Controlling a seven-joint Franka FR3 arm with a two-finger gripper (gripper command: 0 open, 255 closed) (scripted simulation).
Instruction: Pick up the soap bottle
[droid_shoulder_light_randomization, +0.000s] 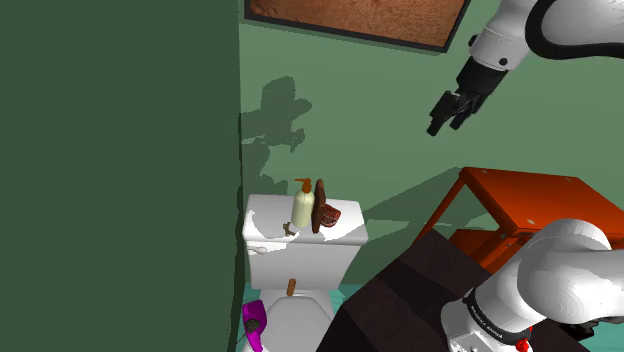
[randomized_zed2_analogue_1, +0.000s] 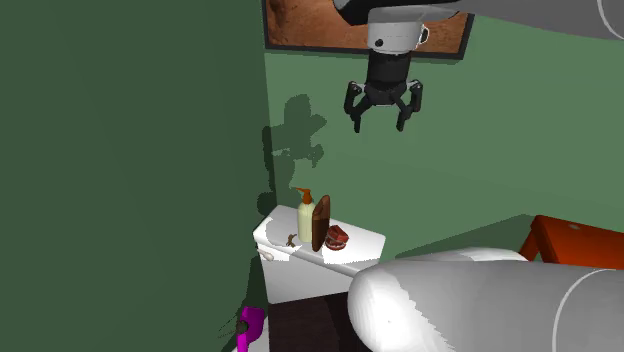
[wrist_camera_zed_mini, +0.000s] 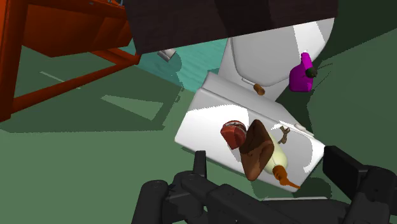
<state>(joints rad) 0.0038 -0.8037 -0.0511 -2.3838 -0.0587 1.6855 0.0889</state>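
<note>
My jaws stand apart and empty, high in the upper right of the shoulder view. The soap bottle (droid_shoulder_light_randomization: 301, 208) stands upright on the toilet tank (droid_shoulder_light_randomization: 346, 237), below and to the left of them near the frame's centre, well apart. Its long axis is vertical. It is pale cream with an orange pump, just beside a brown bottle (droid_shoulder_light_randomization: 320, 206).

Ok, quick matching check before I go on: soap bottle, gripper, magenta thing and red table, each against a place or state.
1 soap bottle
2 gripper
3 magenta thing
4 red table

A open, high in the air
B low beside the bowl
C shoulder view's right, behind the stand
D on the tank, next to a brown bottle

Pairs: 1-D, 2-A, 3-B, 4-C
</note>
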